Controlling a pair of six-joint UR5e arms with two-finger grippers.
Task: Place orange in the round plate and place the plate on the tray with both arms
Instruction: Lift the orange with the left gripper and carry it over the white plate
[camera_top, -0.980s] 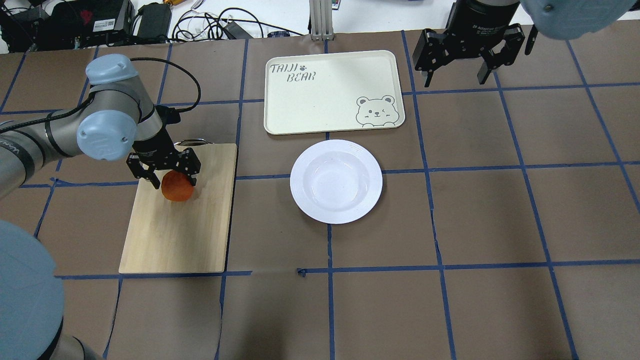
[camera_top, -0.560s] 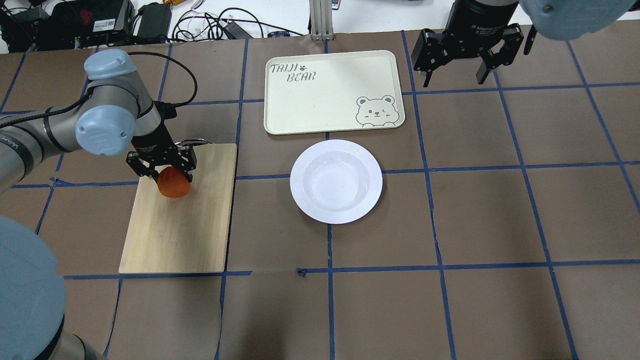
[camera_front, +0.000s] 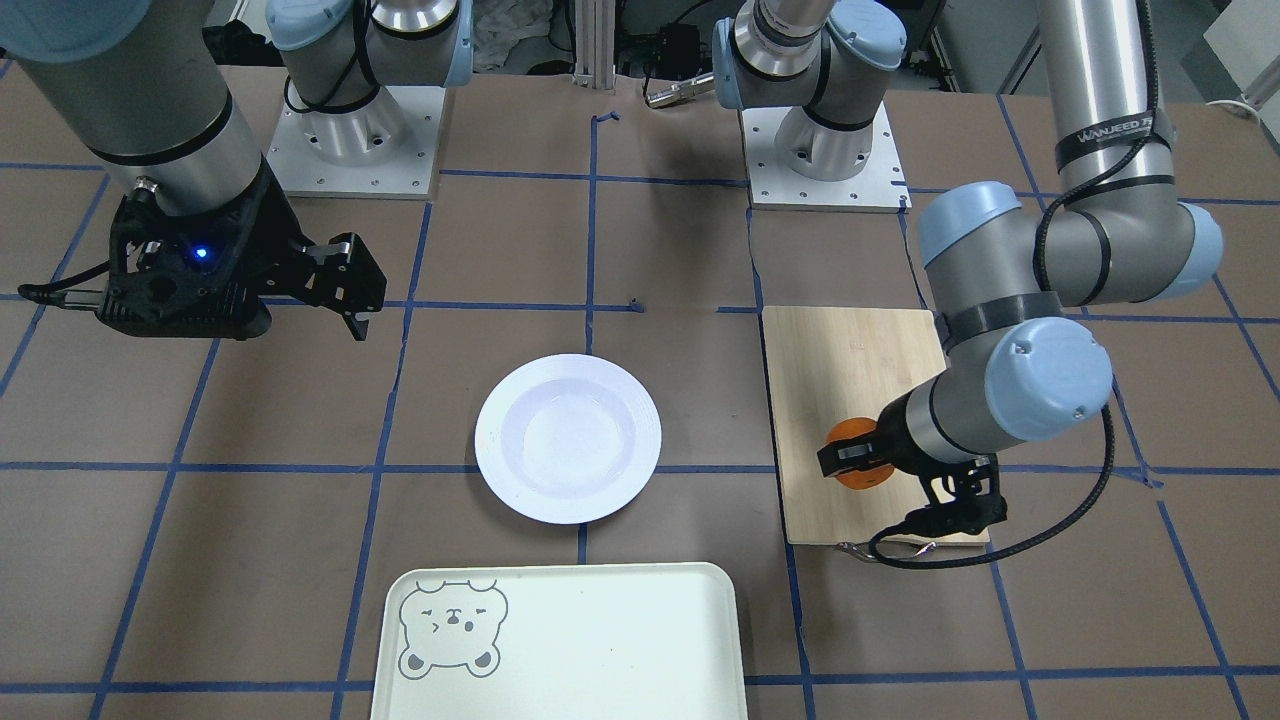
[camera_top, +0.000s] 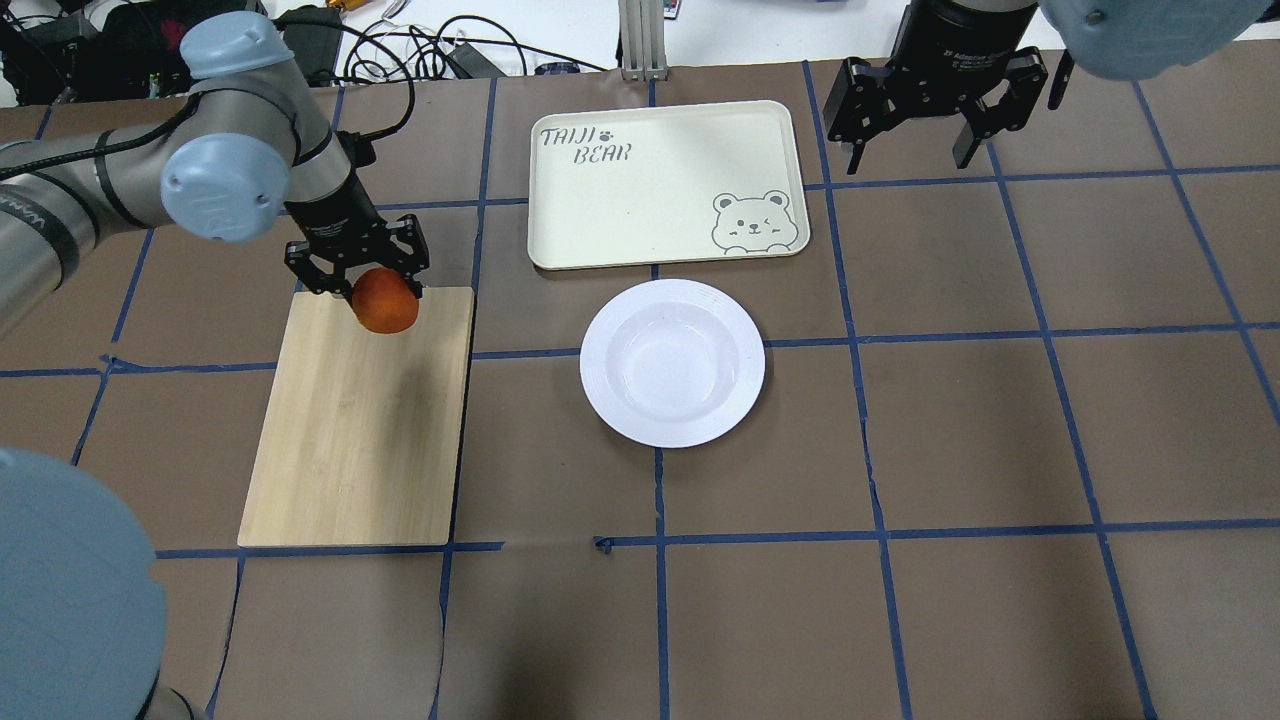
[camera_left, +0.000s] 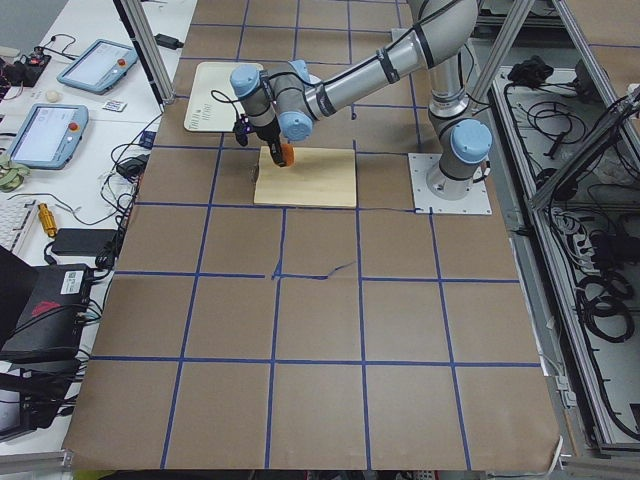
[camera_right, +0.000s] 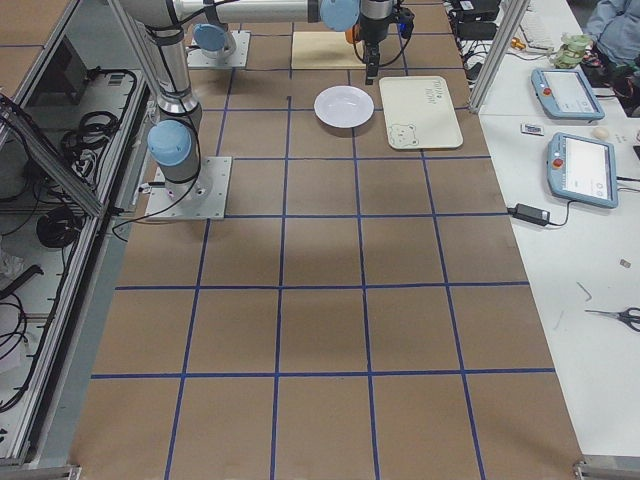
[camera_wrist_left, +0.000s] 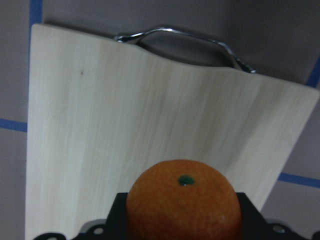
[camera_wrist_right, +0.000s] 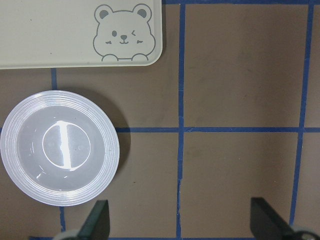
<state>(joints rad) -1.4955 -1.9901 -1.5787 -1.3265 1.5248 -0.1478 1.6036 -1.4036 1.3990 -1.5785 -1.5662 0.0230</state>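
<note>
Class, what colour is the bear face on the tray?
The bear face is grey; right wrist view shows it best.

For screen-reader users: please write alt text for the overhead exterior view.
The left gripper holds a small round orange fruit over the far end of a pale wooden cutting board. Right of it, an empty white round plate lies beside a cream rectangular tray; the right gripper hangs open at top right.

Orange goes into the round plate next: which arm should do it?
Left. The left gripper holds the orange above the wooden cutting board, beside the round plate. The right gripper hangs open and empty, off to the tray's side.
</note>
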